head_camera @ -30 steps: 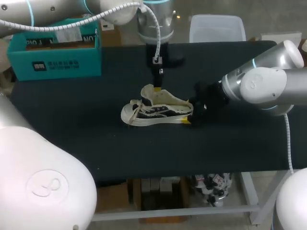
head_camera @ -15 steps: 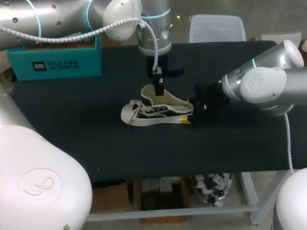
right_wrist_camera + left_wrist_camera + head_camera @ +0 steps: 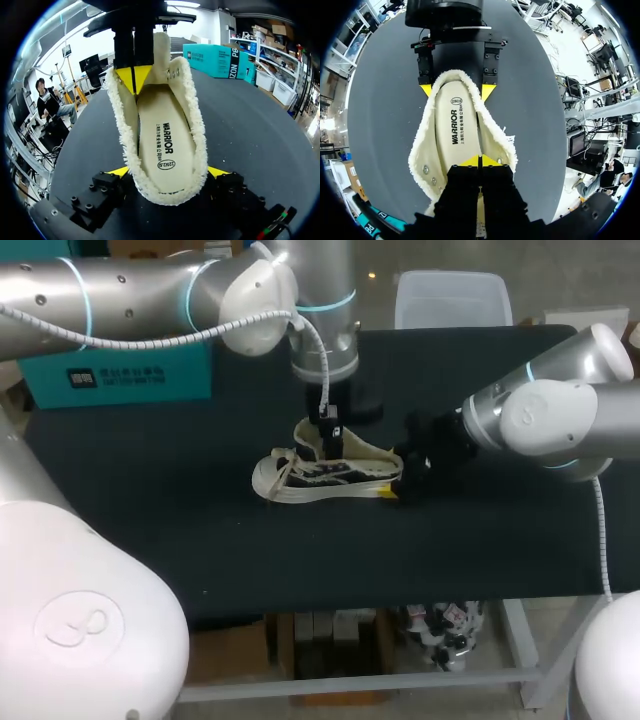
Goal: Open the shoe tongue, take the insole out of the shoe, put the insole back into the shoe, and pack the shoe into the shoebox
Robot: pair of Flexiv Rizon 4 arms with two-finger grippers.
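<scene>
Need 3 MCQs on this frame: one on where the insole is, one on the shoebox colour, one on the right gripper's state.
1. Where is the insole?
A) inside the shoe
B) flat beside the shoe
C) in the shoebox

2. What colour is the shoebox?
A) red
B) teal
C) white

3. How does the right gripper stand?
A) fingers together above the shoe
B) clear of the shoe
C) gripping the heel from both sides

Key: 1A, it lines the shoe's open interior; 2B, its side is teal; 3C, the yellow tips flank the heel.
</scene>
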